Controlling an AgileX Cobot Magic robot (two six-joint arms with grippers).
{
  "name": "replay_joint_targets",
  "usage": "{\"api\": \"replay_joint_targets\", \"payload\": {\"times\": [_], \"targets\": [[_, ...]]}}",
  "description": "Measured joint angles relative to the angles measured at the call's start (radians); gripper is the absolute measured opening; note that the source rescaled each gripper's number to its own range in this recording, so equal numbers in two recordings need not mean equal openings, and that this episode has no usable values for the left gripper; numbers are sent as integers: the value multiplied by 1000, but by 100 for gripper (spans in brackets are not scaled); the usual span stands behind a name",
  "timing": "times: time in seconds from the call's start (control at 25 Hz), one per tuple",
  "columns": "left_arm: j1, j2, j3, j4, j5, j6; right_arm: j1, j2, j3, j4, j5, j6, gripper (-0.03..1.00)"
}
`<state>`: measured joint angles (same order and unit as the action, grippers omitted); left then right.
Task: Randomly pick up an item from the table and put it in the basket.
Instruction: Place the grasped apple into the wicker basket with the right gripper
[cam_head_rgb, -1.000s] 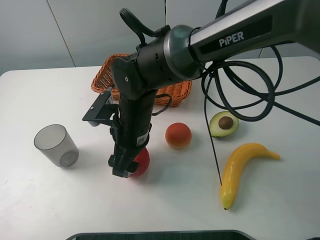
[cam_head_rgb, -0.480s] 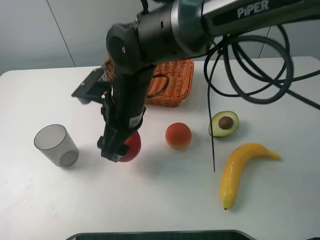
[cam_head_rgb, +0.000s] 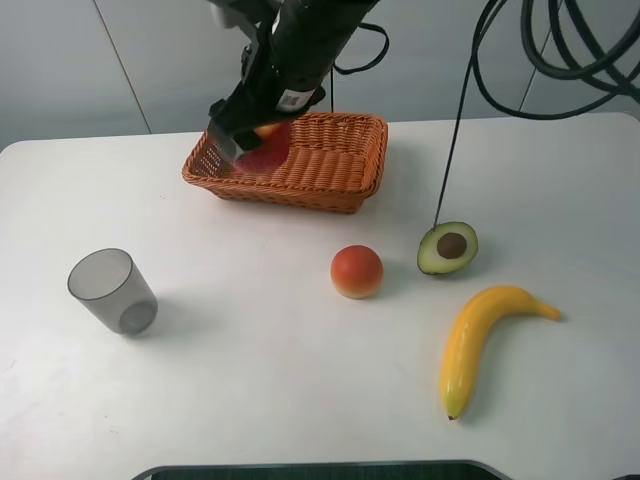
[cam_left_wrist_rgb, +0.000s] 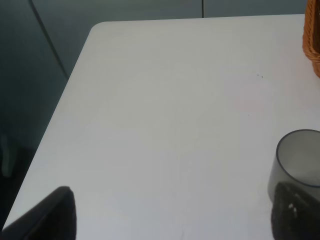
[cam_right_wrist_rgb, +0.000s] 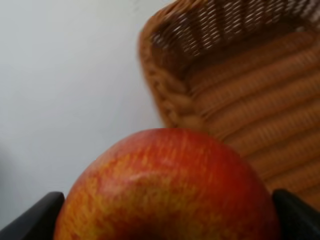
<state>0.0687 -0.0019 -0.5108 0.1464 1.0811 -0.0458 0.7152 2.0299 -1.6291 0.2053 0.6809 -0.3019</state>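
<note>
You have the apple (cam_head_rgb: 263, 152) clamped in the right gripper (cam_head_rgb: 250, 143), hanging above the left end of the basket (cam_head_rgb: 366, 160). Motion blur hides whether it touches the wicker. Your left gripper (cam_left_wrist_rgb: 170, 216) stands wide apart, holding nothing, above the table (cam_head_rgb: 250, 380) beside the grey cup (cam_head_rgb: 112, 290).

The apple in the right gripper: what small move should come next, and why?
Probably shift the right gripper a little further over the middle of the basket: the apple it clamps hangs above the basket's corner, close to the rim.
</note>
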Motion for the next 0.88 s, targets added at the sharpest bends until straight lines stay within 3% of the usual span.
{"api": "replay_joint_targets", "payload": {"times": [0.16, 0.28, 0.88], "targets": [[0, 0, 0, 0, 0, 0, -55, 6, -1, -55, -137, 9, 2], [0, 0, 0, 0, 0, 0, -82, 37, -2, -69, -185, 11, 2], [0, 0, 0, 0, 0, 0, -134, 183, -2, -107, -215, 28, 2]]}}
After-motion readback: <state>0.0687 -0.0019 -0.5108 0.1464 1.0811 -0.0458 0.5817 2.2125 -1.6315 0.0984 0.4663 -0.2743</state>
